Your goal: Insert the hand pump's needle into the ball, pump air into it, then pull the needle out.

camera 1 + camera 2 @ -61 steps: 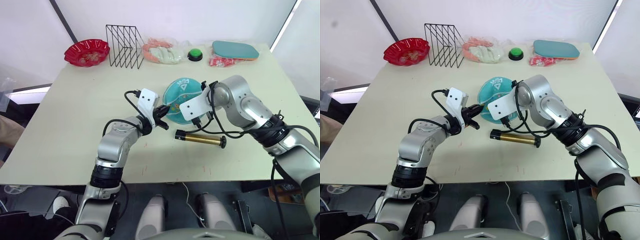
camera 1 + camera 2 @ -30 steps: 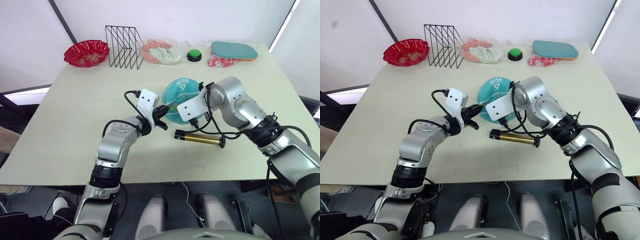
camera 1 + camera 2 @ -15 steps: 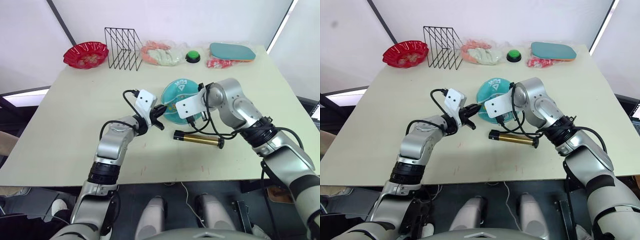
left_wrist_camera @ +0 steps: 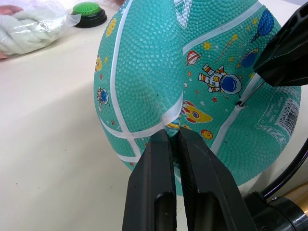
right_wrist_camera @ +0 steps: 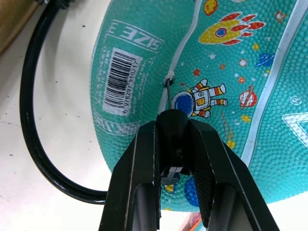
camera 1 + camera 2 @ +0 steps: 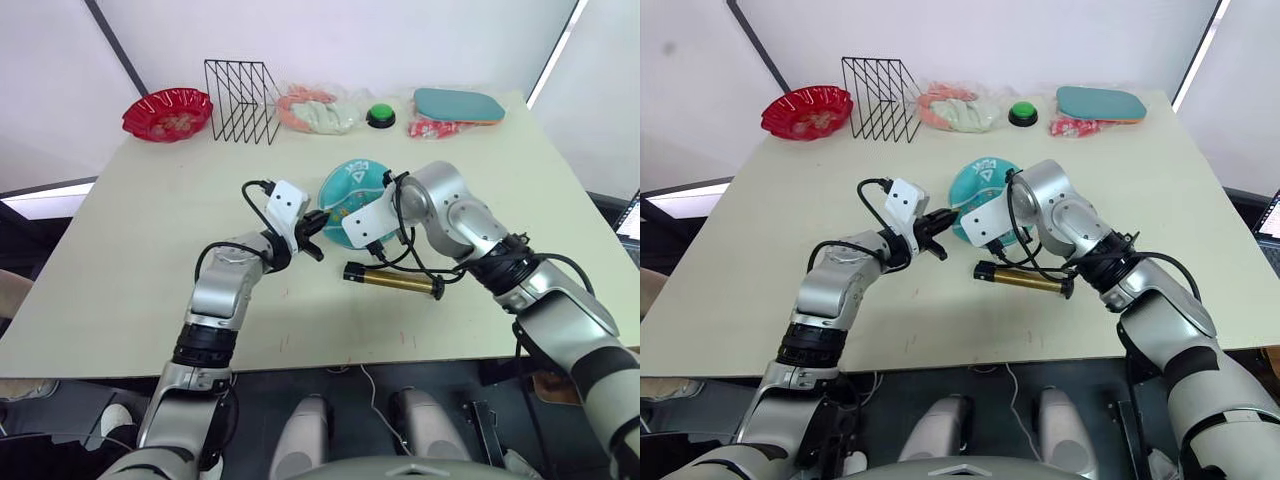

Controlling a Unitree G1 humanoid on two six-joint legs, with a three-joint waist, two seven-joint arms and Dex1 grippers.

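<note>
The teal ball, partly deflated and creased, lies at mid-table. My left gripper is shut on a fold of the ball at a white seam. On the ball's near right side, my right gripper is shut on the needle's black fitting. The needle points into the valve on the seam beside an astronaut print, and it also shows in the left wrist view. The bronze hand pump lies flat on the table just in front of the ball, its black hose looping up to the fitting.
Along the far edge stand a red bowl, a black wire rack, a plastic bag of pale items, a green button and a teal paddle on a red packet. The table's near edge lies some way in front of the pump.
The whole picture has shifted a little with the camera. My right gripper has edged slightly left along the ball's near side. The left gripper keeps its hold; the pump has not moved.
</note>
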